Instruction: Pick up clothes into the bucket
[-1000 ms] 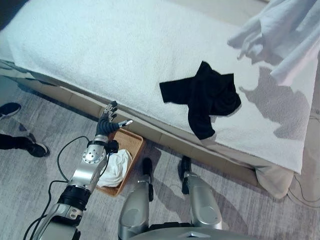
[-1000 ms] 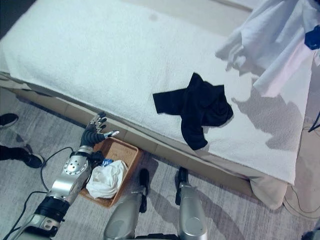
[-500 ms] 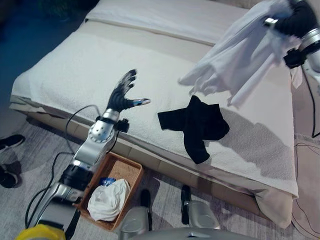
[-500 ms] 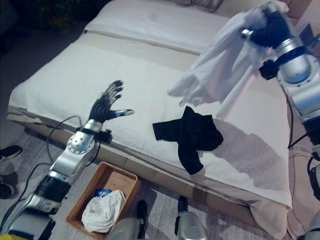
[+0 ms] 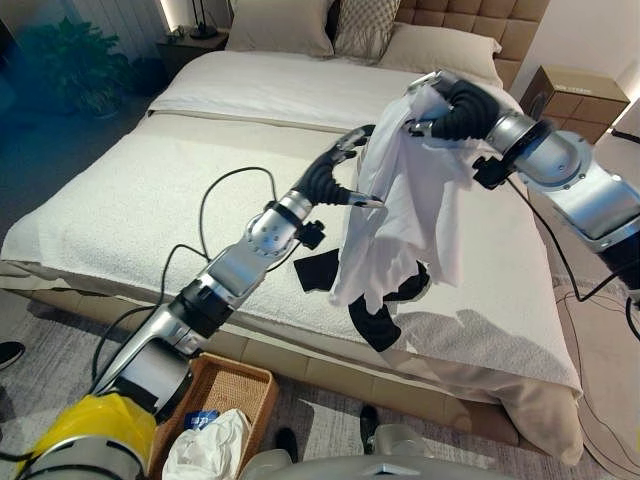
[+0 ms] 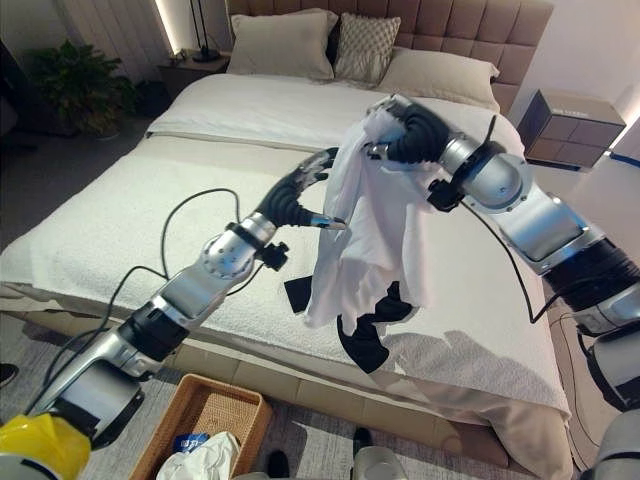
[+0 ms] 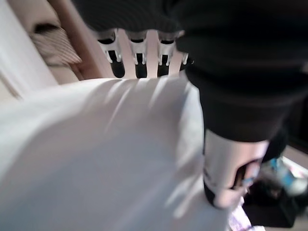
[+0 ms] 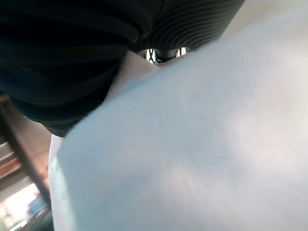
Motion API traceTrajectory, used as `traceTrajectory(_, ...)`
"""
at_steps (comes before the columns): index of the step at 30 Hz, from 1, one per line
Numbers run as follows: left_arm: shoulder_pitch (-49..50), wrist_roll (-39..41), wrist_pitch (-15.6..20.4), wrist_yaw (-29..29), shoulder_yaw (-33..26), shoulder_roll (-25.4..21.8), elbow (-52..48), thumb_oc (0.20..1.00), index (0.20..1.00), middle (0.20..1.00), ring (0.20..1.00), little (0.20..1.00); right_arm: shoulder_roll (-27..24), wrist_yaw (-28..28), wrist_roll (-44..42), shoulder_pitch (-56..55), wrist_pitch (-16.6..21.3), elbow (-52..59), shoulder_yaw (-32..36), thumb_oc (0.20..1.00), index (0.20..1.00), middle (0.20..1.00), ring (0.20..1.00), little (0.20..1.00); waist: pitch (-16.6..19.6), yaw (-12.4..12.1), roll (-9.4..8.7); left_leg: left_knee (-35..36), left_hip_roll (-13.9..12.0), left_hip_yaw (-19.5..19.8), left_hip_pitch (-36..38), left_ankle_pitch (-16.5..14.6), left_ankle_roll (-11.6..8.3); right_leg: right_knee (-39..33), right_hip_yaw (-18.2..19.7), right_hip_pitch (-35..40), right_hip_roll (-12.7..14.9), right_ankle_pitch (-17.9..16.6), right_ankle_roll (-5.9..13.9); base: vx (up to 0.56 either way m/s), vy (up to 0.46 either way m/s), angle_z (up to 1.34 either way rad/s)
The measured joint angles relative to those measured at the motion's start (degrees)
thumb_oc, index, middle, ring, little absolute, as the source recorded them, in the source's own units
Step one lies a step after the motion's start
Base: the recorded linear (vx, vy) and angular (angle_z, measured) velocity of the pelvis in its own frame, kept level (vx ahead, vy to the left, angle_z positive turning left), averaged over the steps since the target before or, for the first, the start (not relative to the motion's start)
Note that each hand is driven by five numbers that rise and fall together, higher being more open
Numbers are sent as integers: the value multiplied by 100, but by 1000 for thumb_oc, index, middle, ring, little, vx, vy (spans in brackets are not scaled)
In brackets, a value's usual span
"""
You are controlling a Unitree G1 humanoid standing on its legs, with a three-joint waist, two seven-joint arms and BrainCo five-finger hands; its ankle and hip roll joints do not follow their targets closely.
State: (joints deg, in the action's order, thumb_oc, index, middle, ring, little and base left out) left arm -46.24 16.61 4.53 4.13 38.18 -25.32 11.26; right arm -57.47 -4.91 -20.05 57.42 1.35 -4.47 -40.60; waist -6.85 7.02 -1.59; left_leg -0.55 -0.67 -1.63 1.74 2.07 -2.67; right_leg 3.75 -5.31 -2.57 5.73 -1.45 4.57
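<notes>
My right hand (image 5: 452,106) is shut on the top of a white garment (image 5: 400,215), which hangs above the bed (image 5: 130,210). My left hand (image 5: 331,176) is open, its straight fingers (image 7: 137,57) against the garment's near edge (image 7: 96,154). A black garment (image 6: 365,345) lies on the bed, partly hidden behind the hanging white one. A woven basket (image 5: 236,384) stands on the floor by the bed's near side, with a crumpled white cloth (image 5: 208,446) inside. White fabric (image 8: 202,144) covers my right hand's fingers in the right wrist view.
Pillows (image 5: 285,25) lie at the head of the bed. A nightstand (image 6: 577,125) stands at the far right and a plant (image 5: 72,72) at the far left. A person's shoe (image 5: 8,352) shows at the floor's left edge.
The camera has tilted up. My right hand has swung the white garment left over the black one. My left hand has risen and moved right to the garment's edge.
</notes>
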Motion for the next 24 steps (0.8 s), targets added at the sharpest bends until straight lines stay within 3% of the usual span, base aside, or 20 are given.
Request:
traceTrajectory(8, -19, 57, -28, -33, 125, 290, 408, 1000, 1000, 1000, 1000, 1000, 79, -2, -85, -17, -34, 167, -64, 200, 200, 200, 200, 200, 89, -10, 51, 23, -2, -2, 53, -2, -3, 11, -1, 36, 1, 7, -8, 0, 0, 0)
traceTrajectory(12, -19, 1152, -62, -240, 420, 432, 414, 1000, 1000, 1000, 1000, 1000, 153, -2, -150, -24, -33, 204, -81, 200, 200, 200, 200, 200, 133, -7, 104, 23, 2, 0, 54, -1, -3, 9, -1, 39, 4, 7, -8, 0, 0, 0)
traceTrajectory(17, -46, 1697, -275, -417, 807, 375, 414, 1000, 1000, 1000, 1000, 1000, 164, -3, -158, -33, -35, 206, -306, 200, 200, 200, 200, 200, 168, 1, 152, 23, -2, 5, 58, -1, -2, 4, -4, 48, 1, 6, -9, 0, 0, 0)
traceTrajectory(18, -46, 1812, -329, -471, 844, 364, 421, 526, 526, 526, 526, 526, 178, -3, -158, -44, -35, 205, -336, 200, 200, 200, 200, 200, 173, 0, 160, 22, -1, 7, 58, -1, -3, 5, -6, 48, 1, 6, -9, 0, 0, 0)
traceTrajectory(19, -46, 1852, -338, -506, 856, 351, 421, 200, 200, 200, 200, 200, 184, -3, -158, -46, -35, 205, -336, 200, 200, 200, 200, 200, 174, 1, 162, 22, -2, 7, 58, -1, -3, 5, -7, 49, 0, 7, -9, 0, 0, 0)
traceTrajectory(24, -44, 2087, -395, -616, 906, 215, 421, 200, 200, 200, 200, 200, 245, 24, -156, -138, -34, 200, -271, 200, 200, 200, 200, 200, 182, -2, 173, 17, -2, 14, 64, -1, -2, 8, -13, 59, 2, 7, -8, 0, 0, 0)
